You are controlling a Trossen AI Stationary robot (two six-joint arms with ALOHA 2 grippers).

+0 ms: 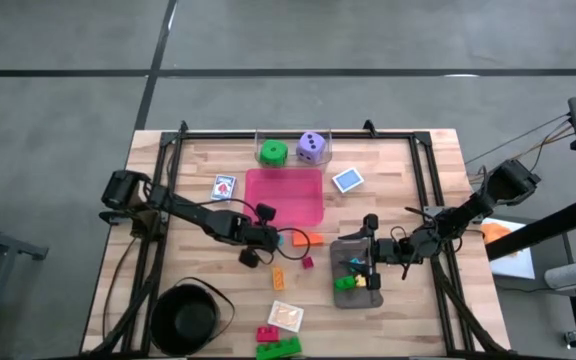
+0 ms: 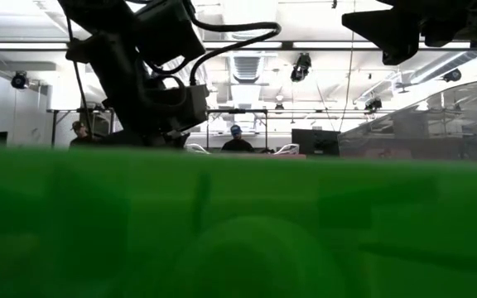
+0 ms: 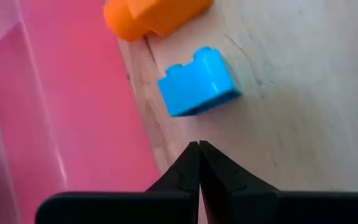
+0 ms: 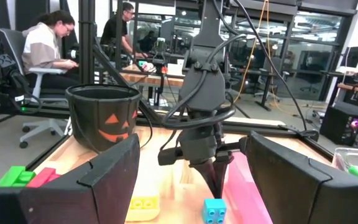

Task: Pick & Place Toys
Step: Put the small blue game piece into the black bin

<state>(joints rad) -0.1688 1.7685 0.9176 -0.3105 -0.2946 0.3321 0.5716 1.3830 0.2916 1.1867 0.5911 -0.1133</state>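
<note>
left gripper (image 3: pixel 199 146) closed, empty, just short of blue brick (image 3: pixel 199 82) beside pink tray (image 3: pixel 73 112) | right gripper (image 4: pixel 191 180) open over grey tray (image 1: pixel 353 250) | advice: open first, straddle brick squarely

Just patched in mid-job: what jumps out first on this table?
The pink tray at the table's middle, with the left gripper shut just above a blue brick at its edge, an orange brick just beyond. The right gripper, open, hovers over a grey tray holding bricks. Green and purple dice sit at the far edge.
</note>
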